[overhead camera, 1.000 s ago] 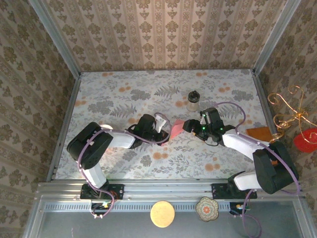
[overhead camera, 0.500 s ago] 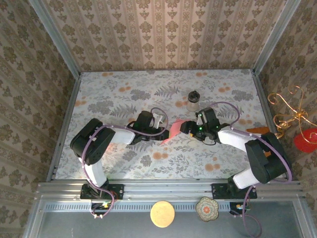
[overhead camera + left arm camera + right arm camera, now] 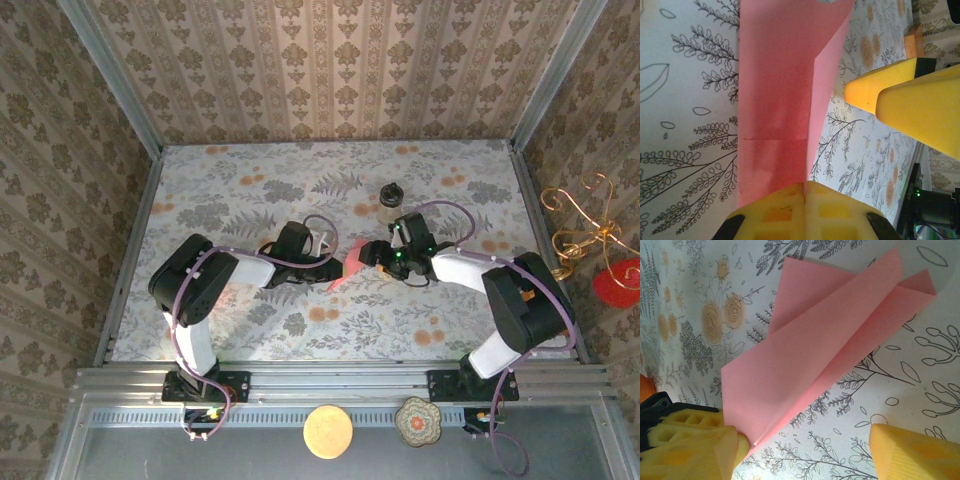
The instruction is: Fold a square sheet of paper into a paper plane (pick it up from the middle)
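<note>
Left claw [image 3: 805, 200] pinches pink paper [image 3: 775, 90] over floral tabletop [image 3: 230, 190] between wallpapered walls [image 3: 340, 70]; right claw [image 3: 804, 432] gapes, perhaps touching.

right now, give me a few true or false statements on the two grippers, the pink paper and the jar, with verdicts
1. The left gripper is shut on the pink paper. True.
2. The right gripper is clamped on the paper. False: its jaws stand apart, open at the paper's end.
3. The paper is a flat, unfolded square. False: it is folded, with creased layers.
4. The small jar stands upright on the table, beyond both grippers. True.
</note>
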{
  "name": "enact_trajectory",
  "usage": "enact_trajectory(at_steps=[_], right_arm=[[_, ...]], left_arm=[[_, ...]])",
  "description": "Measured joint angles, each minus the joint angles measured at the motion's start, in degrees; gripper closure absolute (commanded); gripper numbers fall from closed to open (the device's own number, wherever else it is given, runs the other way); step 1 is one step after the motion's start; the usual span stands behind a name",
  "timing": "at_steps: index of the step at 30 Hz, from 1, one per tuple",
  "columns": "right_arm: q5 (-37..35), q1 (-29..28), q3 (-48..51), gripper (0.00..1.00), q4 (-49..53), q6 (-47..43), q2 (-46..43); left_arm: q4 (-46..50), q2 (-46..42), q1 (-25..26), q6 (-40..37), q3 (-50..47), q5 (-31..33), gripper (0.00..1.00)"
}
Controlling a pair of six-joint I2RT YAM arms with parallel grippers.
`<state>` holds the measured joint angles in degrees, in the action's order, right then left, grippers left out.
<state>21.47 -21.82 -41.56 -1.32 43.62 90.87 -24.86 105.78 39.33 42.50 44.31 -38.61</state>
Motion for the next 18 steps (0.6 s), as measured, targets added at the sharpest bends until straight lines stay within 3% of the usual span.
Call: enact_trajectory(at_steps=[18], right_arm=[[-1.8,-0.7,-4.3,0.3,1.8,0.0,4.4]], left_arm=[[0.1,0.9,-0.1,1.5,0.1,-0.5,1.0]])
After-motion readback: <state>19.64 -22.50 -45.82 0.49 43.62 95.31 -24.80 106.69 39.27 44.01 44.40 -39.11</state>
